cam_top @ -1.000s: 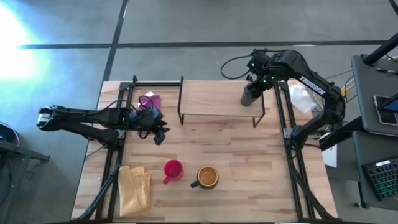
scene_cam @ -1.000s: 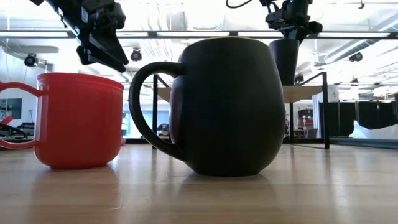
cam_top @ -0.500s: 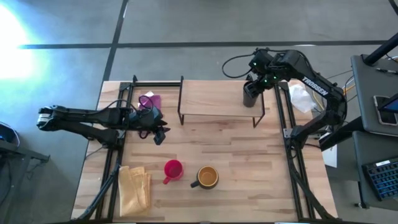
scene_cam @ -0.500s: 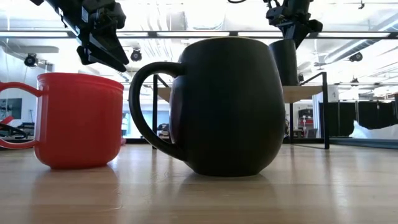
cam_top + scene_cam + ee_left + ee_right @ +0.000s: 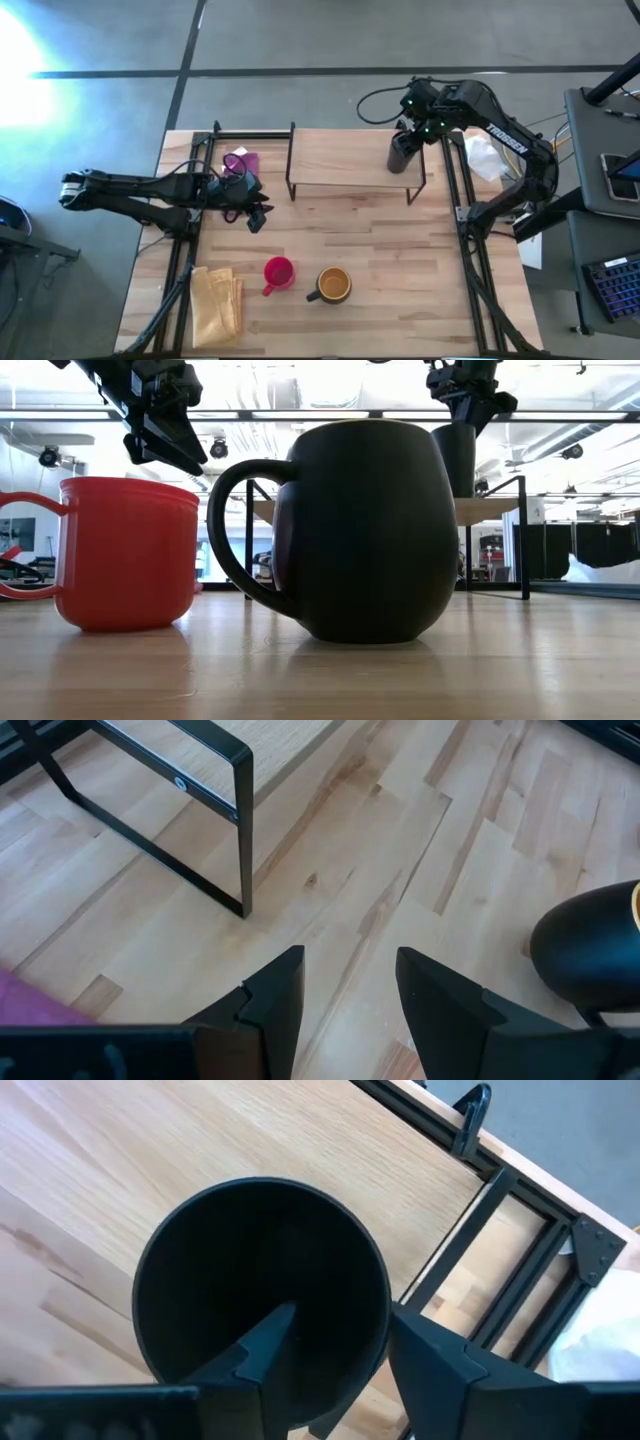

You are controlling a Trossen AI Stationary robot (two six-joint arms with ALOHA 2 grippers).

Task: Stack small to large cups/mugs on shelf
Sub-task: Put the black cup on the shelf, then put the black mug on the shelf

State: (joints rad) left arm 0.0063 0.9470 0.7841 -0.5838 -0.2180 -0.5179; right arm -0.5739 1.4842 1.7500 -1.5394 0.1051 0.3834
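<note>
A tall black cup [image 5: 402, 152] stands upright on the right end of the light-wood shelf [image 5: 340, 158]. My right gripper [image 5: 413, 133] is open just above it, one finger inside the cup and one outside its wall. A red mug [image 5: 278, 272] and a dark mug with an orange inside [image 5: 333, 284] stand on the tabletop near its front edge. They fill the low view as the red mug [image 5: 125, 555] and the dark mug [image 5: 365, 530]. My left gripper [image 5: 257, 217] hangs open over the table, left of the shelf, with nothing between its fingers. My right gripper comes at the black cup from above, pointing down. One finger [image 5: 265, 1345] is inside the cup and the other is outside, close beside the cup's rim [image 5: 378, 1295]. I cannot tell whether either finger touches the wall. The cup stands on its base on the shelf.
A purple thing [image 5: 240, 161] lies by my left gripper. A folded yellow cloth [image 5: 216, 305] lies at the near left. Black frame rails [image 5: 452, 185] run along both table sides. White crumpled stuff [image 5: 486, 156] sits right of the shelf. Bare wood lies between shelf and mugs.
My right gripper has opened, letting go of the black cup, and has risen slightly. The cup stays upright on the shelf's right end.
</note>
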